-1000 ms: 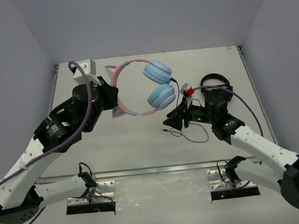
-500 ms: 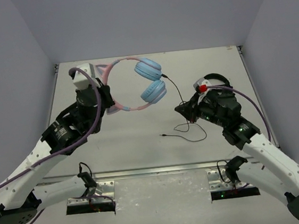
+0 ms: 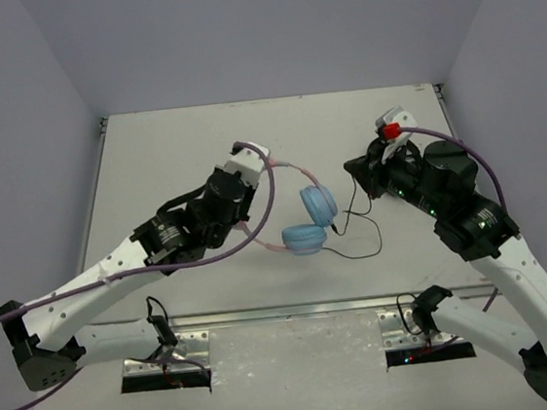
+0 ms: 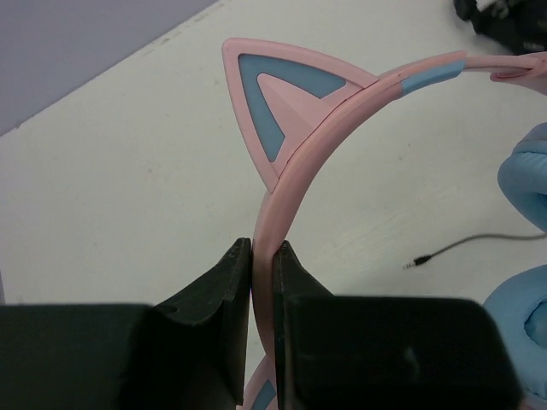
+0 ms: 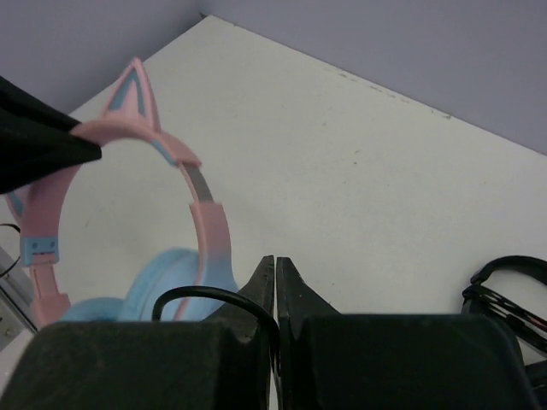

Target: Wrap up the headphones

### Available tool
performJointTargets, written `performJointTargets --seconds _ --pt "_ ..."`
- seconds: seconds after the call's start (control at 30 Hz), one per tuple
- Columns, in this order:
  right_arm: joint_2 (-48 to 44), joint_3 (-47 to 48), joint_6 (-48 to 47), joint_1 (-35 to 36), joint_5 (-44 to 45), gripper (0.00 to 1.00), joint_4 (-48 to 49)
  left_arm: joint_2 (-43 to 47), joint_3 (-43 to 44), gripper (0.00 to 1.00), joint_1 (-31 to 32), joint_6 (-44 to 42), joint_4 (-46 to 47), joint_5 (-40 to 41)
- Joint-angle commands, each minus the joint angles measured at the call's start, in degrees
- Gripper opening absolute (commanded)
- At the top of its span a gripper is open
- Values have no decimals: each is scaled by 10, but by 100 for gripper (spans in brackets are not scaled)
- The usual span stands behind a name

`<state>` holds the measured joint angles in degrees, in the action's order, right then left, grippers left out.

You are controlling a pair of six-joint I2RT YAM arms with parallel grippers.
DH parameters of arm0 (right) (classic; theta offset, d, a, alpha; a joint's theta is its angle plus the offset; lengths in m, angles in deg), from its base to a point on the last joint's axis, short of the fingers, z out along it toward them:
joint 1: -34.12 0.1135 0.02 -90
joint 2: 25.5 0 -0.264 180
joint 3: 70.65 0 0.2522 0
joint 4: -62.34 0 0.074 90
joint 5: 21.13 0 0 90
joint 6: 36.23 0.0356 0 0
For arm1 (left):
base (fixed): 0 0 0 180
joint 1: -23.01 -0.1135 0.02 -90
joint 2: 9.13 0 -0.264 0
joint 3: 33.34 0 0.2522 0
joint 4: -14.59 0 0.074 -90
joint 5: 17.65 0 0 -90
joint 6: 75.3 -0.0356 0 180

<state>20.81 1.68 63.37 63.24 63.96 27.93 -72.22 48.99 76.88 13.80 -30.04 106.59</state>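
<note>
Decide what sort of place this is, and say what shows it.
Probably a robotics lab's test cell: a white table walled in by plain panels, a left arm and right arm bolted at its near edge, and the headphones as a prop.

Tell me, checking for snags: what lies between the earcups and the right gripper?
Only the thin black cable, running from the earcups up to the right gripper; the top view shows it.
</note>
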Motion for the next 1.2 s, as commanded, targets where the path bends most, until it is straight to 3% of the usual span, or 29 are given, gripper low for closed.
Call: performJointTargets --seconds 0.0,0.1,0.23,0.33,0.73,0.9,1.17 --pt "38 26 -45 1 -20 1 -49 -32 15 0 58 -61 -3 -23" --pt "54 35 -49 2 -34 1 -56 -48 -1 0 74 -72 6 -60" --pt "79 40 -40 3 -64 2 -58 -55 -4 0 77 -76 12 -190" --pt "90 31 -28 10 -61 1 -45 -60 -4 0 79 -77 15 -224" --pt "128 18 -10 38 -38 3 -22 -55 10 0 83 -80 22 -288" --pt "131 9 7 38 14 1 -16 -28 4 0 83 -75 41 -294" --pt "162 8 11 38 3 2 -4 29 0 0 83 -60 88 -294"
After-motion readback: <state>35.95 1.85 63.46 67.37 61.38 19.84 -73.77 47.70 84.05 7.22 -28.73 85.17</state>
